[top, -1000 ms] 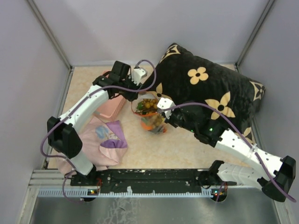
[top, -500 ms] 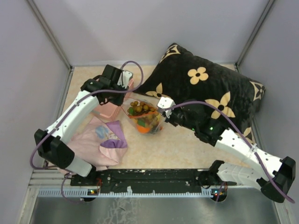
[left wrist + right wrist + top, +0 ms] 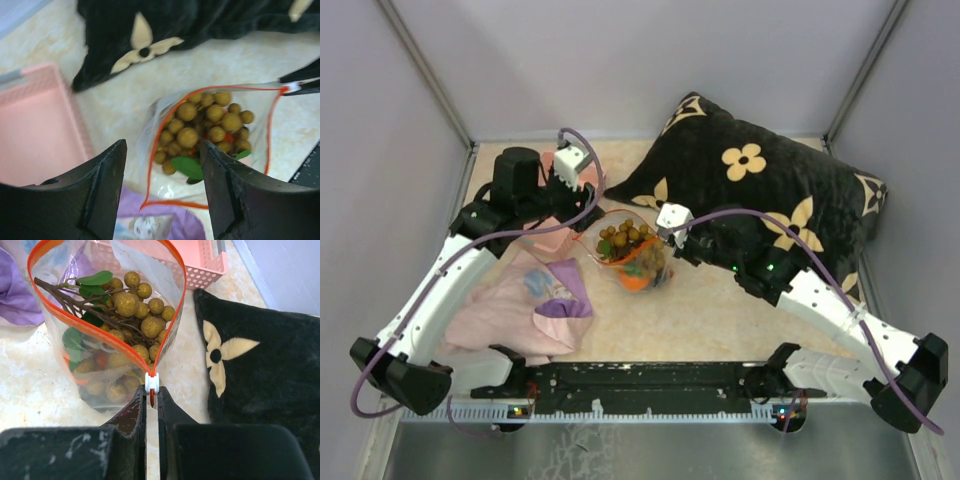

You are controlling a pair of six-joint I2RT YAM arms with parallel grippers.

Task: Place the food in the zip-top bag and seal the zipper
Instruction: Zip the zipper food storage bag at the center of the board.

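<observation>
A beige, mottled table (image 3: 720, 310) is seen. Near its middle a clear zip-top bag (image 3: 632, 252) is laid, its orange-red mouth gaping. To the right of the bag and behind it, a black pillow (image 3: 770, 190) with cream flowers is spread toward the far corner. Just left of the bag a pink basket (image 3: 35, 130) is set. Left of the bag, toward the near edge, a pink-purple cloth (image 3: 520, 305) is crumpled.

Top cam looks down from above and behind; both wrist cams sit close, facing the zip-top bag (image 3: 210, 145) from opposite sides.
</observation>
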